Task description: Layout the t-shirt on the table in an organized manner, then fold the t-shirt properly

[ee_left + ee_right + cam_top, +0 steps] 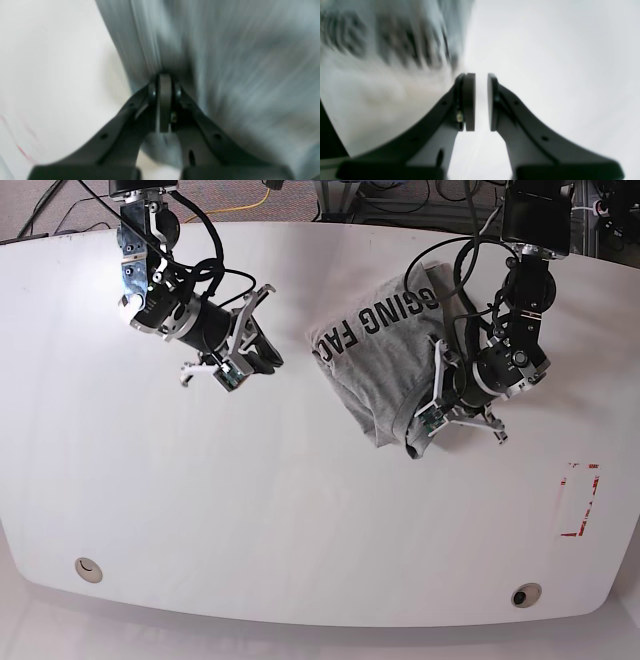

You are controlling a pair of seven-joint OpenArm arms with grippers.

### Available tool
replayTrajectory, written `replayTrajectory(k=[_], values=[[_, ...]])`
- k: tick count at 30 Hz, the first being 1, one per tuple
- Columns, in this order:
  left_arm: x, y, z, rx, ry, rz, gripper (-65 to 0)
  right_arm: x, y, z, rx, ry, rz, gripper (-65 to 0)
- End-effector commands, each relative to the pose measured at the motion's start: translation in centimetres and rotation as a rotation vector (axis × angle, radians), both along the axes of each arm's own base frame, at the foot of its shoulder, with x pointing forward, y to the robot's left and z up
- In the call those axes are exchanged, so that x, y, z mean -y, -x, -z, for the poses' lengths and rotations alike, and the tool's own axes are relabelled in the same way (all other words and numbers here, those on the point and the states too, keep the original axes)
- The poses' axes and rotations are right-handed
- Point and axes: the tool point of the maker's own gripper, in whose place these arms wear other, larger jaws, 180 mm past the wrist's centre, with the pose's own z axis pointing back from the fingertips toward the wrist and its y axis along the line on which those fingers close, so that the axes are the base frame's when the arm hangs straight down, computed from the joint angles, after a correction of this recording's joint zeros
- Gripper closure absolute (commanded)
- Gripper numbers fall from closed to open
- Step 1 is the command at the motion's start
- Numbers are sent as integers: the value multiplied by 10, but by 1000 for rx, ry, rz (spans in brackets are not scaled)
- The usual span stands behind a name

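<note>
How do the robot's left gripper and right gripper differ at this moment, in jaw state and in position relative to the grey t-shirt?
The left gripper has its jaws shut, holding nothing above the heather-grey cotton t-shirt; the right gripper shows a small gap between its pads and holds nothing. The left gripper sits at the shirt's edge; the right gripper hangs beside it, over the glossy white table. Both are dark two-finger grippers.
</note>
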Motion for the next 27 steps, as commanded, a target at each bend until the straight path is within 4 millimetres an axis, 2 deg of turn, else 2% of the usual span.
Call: replayTrajectory(k=[1,5,8,15,20,27], values=[[18,-14,-38,114,55,24,0,-10,-15,-28,82,-29,-3,-75],[31,-14,-59,172,85,37,0,-21,-30,-43,124,-56,1,-76],[38,-12,-70,202,102,43,0,-33,-34,-43,123,-68,-21,-78],[37,17,-42,115,93,36,0,-61,-48,-33,121,-19,-95,-76],[35,50,-15,22,93,26,0,-75,-59,-17,80,-14,-84,-76],[8,83,12,-74,80,-61,0,-86,-68,10,22,-30,-69,-76]])
